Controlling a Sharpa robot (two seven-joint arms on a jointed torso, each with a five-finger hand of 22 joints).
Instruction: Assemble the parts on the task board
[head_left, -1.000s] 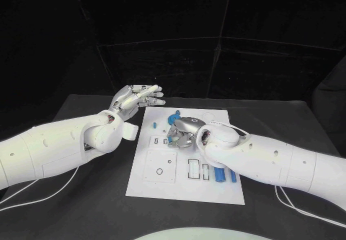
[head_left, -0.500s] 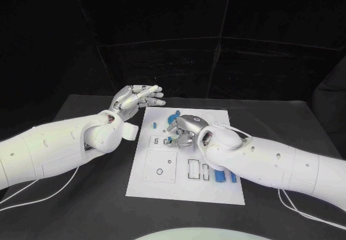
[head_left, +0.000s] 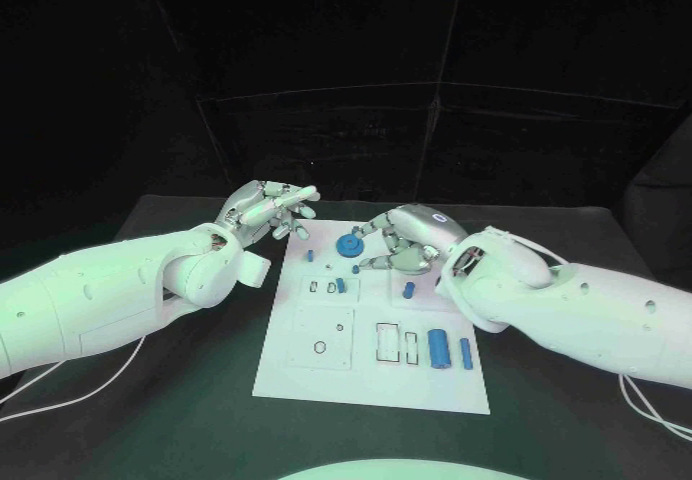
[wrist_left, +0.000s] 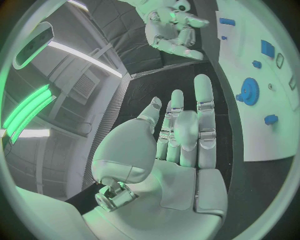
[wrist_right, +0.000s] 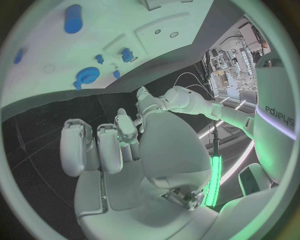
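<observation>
Head view: white task board (head_left: 310, 375) lies mid-table (head_left: 173, 420), long axis 12–6 o'clock. Blue gear (head_left: 351, 244) sits flat near the board's 12 o'clock end. Two blue cylinders (head_left: 440, 349) lie by the 4 o'clock corner, long axes 12–6, the inner one thicker. A small blue peg (head_left: 410, 291) is seen just below the right robot hand (head_left: 404, 238), w/ tinier blue bits (head_left: 340, 285) at the slots. Right robot hand hovers at the board's 1 o'clock, fingers curled loosely; nothing seen in it. Left robot hand (head_left: 267, 212) is held off the board at 11 o'clock, fingers half bent, nothing held.

Parts judged light, rigid, smooth plastic, so likely slippery; cylinders best pinched across mid-length, gear by its rim.

Left wrist view: left robot hand (wrist_left: 178, 132) w/ fingers nearly straight, side by side, palm bare. Gear (wrist_left: 250, 91) lies flat on board (wrist_left: 265, 145); right robot hand (wrist_left: 172, 25) is beyond.

Right wrist view: right robot hand (wrist_right: 119, 150) w/ fingers apart, nothing gripped. Gear (wrist_right: 86, 77) and one cylinder (wrist_right: 73, 18) show on board (wrist_right: 37, 45).
</observation>
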